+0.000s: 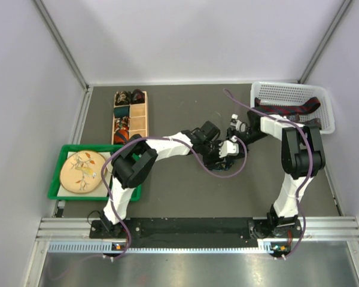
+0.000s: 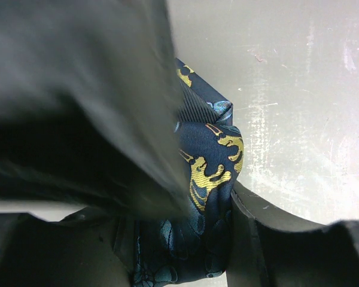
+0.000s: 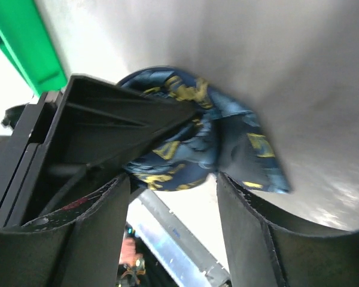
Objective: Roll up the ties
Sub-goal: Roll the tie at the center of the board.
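A dark blue tie [image 2: 210,170] with yellow and light blue figures is wound into a small coil above the grey table. My left gripper [image 2: 176,239] is shut on the tie, and the fabric fills the gap between its fingers. In the right wrist view the same tie [image 3: 185,140] sits just beyond the tips of my right gripper [image 3: 173,179], which stands open with only background between its fingers. The left gripper's black finger [image 3: 107,119] presses into the coil from the left. From above, both grippers [image 1: 218,152] [image 1: 232,143] meet at mid-table and hide the coil.
A white basket [image 1: 287,92] at the back right holds a dark red and navy tie [image 1: 293,109]. A wooden compartment box [image 1: 145,113] at the back left holds several rolled ties [image 1: 124,98]. A green tray [image 1: 57,179] with a round beige piece [image 1: 82,171] sits at the left.
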You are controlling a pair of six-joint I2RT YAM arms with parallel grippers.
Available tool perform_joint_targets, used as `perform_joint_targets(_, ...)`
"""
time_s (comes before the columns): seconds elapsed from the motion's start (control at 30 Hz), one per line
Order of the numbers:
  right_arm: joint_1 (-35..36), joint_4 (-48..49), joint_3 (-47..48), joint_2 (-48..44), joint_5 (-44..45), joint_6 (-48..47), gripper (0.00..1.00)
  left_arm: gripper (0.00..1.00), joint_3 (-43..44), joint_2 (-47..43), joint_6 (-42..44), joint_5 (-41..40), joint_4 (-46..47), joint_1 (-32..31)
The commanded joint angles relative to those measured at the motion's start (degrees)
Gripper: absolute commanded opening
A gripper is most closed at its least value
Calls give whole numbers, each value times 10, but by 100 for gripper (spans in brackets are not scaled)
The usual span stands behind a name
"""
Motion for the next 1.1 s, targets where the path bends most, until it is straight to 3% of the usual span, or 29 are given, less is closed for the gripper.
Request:
perform_joint_targets(0.0, 35, 23, -9, -25, -38, 5, 58, 29, -5, 41, 0, -36, -87, 5)
perform_joint_targets(0.17, 61, 16, 13, 4, 5, 3, 55, 30, 3, 46, -5, -34, -88, 5)
perform_joint_targets(0.23, 64, 14, 20, 13, 20, 1, 46, 32, 5, 45, -5, -35, -89, 5)
perform_joint_targets(0.27, 64, 12, 27, 16, 37, 1, 42, 33, 5, 46, -5, -35, -88, 5)
perform_joint_targets(0.37, 64, -3, 35, 34, 70, -13, 12, 39, 5, 44, -4, -33, -89, 5)
perform_joint_targets(0.43, 64, -6, 35, 42, 80, -17, 0, 43, 1, 41, -4, -31, -84, 6)
perform_joint_targets(0.63, 62, -2, 27, 43, 107, -19, 0, 58, -13, 25, -17, -4, -58, 14)
perform_joint_targets(0.77, 57, 1, 20, 41, 129, -17, 0, 74, -41, -4, -34, 26, -1, 27)
perform_joint_targets(1.07, 47, 2, 25, 45, 169, -7, 0, 76, -96, -53, -47, 111, 99, 41)
